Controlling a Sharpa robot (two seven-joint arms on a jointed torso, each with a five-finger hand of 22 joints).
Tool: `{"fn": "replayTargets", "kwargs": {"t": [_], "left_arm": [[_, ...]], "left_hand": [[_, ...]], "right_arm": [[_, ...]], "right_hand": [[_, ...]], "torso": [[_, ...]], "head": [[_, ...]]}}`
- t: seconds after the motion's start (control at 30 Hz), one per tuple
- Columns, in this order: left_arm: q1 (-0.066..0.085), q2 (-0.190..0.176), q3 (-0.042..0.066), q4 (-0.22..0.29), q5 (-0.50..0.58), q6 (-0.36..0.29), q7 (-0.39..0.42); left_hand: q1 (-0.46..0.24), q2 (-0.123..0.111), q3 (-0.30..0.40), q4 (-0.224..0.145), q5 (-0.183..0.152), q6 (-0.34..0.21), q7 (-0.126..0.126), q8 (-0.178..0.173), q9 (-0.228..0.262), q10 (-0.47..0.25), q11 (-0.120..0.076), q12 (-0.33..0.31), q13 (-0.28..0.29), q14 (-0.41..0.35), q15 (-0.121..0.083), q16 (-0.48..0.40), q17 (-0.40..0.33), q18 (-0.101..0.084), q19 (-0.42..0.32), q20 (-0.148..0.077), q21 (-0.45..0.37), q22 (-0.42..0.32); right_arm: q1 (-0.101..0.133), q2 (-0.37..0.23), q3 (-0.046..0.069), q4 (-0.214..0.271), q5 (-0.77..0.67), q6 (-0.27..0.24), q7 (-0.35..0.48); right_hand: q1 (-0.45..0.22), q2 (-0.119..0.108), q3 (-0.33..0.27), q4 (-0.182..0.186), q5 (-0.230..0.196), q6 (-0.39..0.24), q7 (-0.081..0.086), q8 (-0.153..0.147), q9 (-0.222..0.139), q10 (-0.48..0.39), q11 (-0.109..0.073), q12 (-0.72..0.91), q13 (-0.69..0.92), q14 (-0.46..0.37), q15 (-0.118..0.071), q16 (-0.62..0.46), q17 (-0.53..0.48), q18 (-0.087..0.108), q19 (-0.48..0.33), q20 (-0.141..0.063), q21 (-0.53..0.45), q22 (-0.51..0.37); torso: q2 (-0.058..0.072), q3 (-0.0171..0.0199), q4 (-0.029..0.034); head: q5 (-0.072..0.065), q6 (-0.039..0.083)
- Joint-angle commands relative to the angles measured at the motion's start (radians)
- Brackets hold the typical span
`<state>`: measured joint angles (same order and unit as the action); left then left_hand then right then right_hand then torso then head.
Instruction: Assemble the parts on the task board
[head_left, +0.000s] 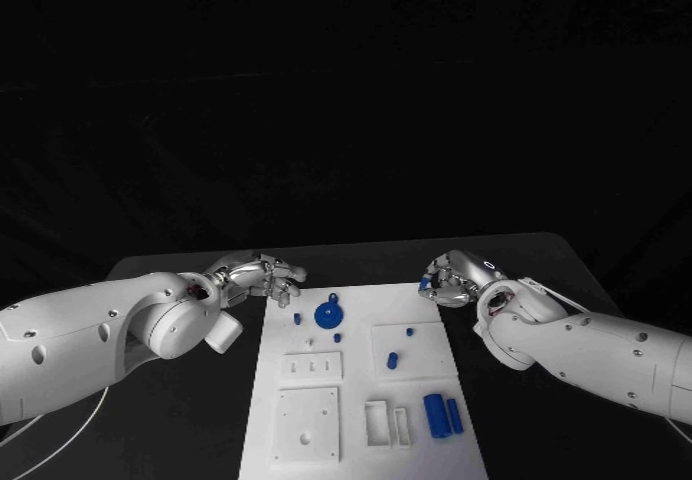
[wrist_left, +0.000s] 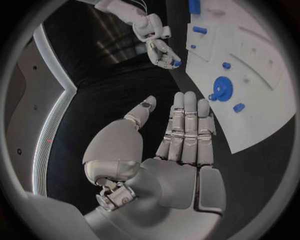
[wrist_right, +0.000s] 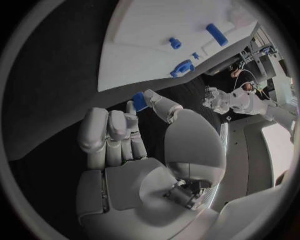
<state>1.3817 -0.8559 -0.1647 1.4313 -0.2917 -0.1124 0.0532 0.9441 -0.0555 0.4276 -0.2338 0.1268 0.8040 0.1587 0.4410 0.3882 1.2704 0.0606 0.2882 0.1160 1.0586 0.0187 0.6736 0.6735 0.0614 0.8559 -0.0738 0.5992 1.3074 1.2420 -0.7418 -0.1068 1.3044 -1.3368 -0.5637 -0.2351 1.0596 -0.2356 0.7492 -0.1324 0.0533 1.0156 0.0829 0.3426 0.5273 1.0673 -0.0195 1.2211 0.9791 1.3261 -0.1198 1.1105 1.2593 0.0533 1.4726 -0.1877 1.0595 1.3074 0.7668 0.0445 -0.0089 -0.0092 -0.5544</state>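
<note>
Blue peg (wrist_right: 139, 101), upper centre of the right wrist view: pinched by right hand (head_left: 450, 280); small, rigid, likely slippery. Left hand (head_left: 264, 276) empty.

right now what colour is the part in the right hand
Blue; the small part pinched by the right hand shows best in the right wrist view.

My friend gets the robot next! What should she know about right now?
Left hand: holds nothing, fingers straight and together, over the black table just off the task board's far left corner.
Right hand: pinches a small blue part in its fingers, just off the board's far right corner.
On the board: a blue gear at the far end, small blue pegs mid-board, two blue cylinders lying at the near right.
Done: one part picked up.
Left: fit that part, then the loose cylinders.
</note>
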Motion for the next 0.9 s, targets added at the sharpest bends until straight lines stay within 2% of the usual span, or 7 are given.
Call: {"fn": "replayTargets", "kwargs": {"t": [0.03, 0.33, 0.53, 0.6, 0.73, 0.8, 0.9], "left_arm": [[0.005, 0.016, 0.001, 0.004, -0.130, 0.042, -0.076], [0.036, 0.067, -0.003, 0.003, -0.193, 0.061, -0.166], [0.041, 0.100, -0.004, -0.009, -0.206, 0.064, -0.227], [0.041, 0.106, -0.004, -0.009, -0.210, 0.068, -0.242], [0.041, 0.114, -0.004, -0.009, -0.217, 0.072, -0.251], [0.041, 0.118, -0.004, -0.012, -0.217, 0.062, -0.249], [0.041, 0.132, -0.004, -0.022, -0.218, 0.049, -0.245]], "left_hand": [[0.003, -0.007, 0.008, 0.000, 0.004, -0.030, 0.011, -0.022, -0.010, 0.001, 0.002, 0.013, 0.003, -0.006, -0.007, 0.018, 0.004, 0.002, -0.002, -0.011, 0.014, 0.023], [0.005, -0.014, 0.010, 0.007, 0.002, -0.008, 0.000, -0.021, -0.012, 0.003, -0.009, 0.070, 0.035, 0.000, -0.022, 0.077, 0.013, 0.000, 0.004, -0.025, 0.056, 0.022], [-0.007, -0.018, 0.007, 0.028, 0.000, 0.013, -0.010, -0.021, -0.012, 0.001, -0.019, 0.119, 0.069, 0.015, -0.044, 0.145, 0.036, 0.001, 0.020, -0.045, 0.098, 0.022], [-0.017, -0.023, 0.000, 0.041, -0.001, 0.026, -0.021, -0.016, -0.010, 0.031, -0.030, 0.158, 0.091, 0.049, -0.063, 0.190, 0.055, 0.006, 0.049, -0.057, 0.129, 0.026], [-0.032, -0.034, -0.013, 0.067, -0.005, 0.054, -0.040, -0.011, -0.003, 0.044, -0.055, 0.279, 0.171, 0.073, -0.105, 0.298, 0.103, 0.014, 0.084, -0.090, 0.210, 0.026], [-0.033, -0.041, -0.025, 0.075, -0.010, 0.075, -0.063, -0.004, 0.003, 0.092, -0.076, 0.395, 0.244, 0.130, -0.134, 0.396, 0.143, 0.025, 0.135, -0.115, 0.285, 0.029], [-0.033, -0.040, -0.026, 0.086, -0.007, 0.097, -0.077, -0.004, 0.012, 0.042, -0.094, 0.549, 0.364, 0.134, -0.160, 0.494, 0.174, 0.036, 0.148, -0.146, 0.382, 0.025]], "right_arm": [[0.009, -0.002, 0.000, 0.019, -0.018, 0.047, 0.004], [0.030, 0.013, 0.000, 0.102, -0.026, 0.083, -0.005], [0.030, 0.037, 0.000, 0.133, -0.021, 0.093, 0.002], [0.030, 0.044, 0.000, 0.143, -0.020, 0.098, 0.003], [0.030, 0.059, 0.000, 0.150, -0.020, 0.108, 0.003], [0.030, 0.070, -0.001, 0.150, -0.020, 0.112, 0.003], [0.030, 0.086, -0.001, 0.153, -0.018, 0.121, 0.002]], "right_hand": [[0.000, 0.003, 0.001, 0.002, -0.002, 0.011, 0.006, 0.003, 0.001, 0.004, -0.002, 0.002, 0.001, -0.001, -0.008, 0.005, 0.001, 0.203, 0.024, -0.016, 0.005, 0.017], [0.001, 0.003, 0.003, 0.004, 0.000, 0.011, 0.006, 0.001, 0.000, 0.005, -0.002, 0.001, 0.002, -0.001, -0.008, 0.004, 0.001, 0.203, 0.024, -0.016, 0.005, 0.017], [0.000, 0.003, 0.004, 0.006, 0.000, 0.011, 0.006, 0.001, -0.001, 0.005, -0.002, 0.000, 0.002, -0.002, -0.008, 0.002, 0.000, 0.204, 0.023, -0.016, 0.003, 0.016], [-0.001, 0.003, 0.004, 0.006, 0.001, 0.011, 0.006, 0.000, -0.001, 0.005, -0.002, 0.000, 0.002, -0.002, -0.008, 0.002, 0.001, 0.204, 0.023, -0.016, 0.003, 0.016], [0.000, 0.004, 0.005, 0.007, 0.002, 0.011, 0.006, 0.000, -0.001, 0.005, -0.002, 0.000, 0.002, -0.002, -0.008, 0.002, 0.001, 0.204, 0.023, -0.016, 0.002, 0.016], [0.000, 0.005, 0.005, 0.007, 0.002, 0.011, 0.006, -0.001, -0.001, 0.005, -0.002, -0.001, 0.002, -0.002, -0.008, 0.003, 0.001, 0.204, 0.023, -0.016, 0.002, 0.016], [0.000, 0.006, 0.006, 0.007, 0.003, 0.010, 0.007, -0.001, -0.001, 0.005, -0.002, -0.001, 0.003, -0.001, -0.008, 0.003, 0.002, 0.204, 0.022, -0.016, 0.002, 0.016]], "torso": [[-0.012, 0.0001, -0.0016], [-0.033, -0.0036, -0.0011], [-0.042, -0.0062, 0.0021], [-0.043, -0.0056, 0.0034], [-0.042, -0.0061, 0.0007], [-0.041, -0.0064, -0.0007], [-0.040, -0.0050, -0.0005]], "head": [[0.004, 0.001], [0.013, -0.004], [0.021, -0.008], [0.021, -0.010], [0.024, -0.009], [0.028, -0.009], [0.031, -0.009]]}}
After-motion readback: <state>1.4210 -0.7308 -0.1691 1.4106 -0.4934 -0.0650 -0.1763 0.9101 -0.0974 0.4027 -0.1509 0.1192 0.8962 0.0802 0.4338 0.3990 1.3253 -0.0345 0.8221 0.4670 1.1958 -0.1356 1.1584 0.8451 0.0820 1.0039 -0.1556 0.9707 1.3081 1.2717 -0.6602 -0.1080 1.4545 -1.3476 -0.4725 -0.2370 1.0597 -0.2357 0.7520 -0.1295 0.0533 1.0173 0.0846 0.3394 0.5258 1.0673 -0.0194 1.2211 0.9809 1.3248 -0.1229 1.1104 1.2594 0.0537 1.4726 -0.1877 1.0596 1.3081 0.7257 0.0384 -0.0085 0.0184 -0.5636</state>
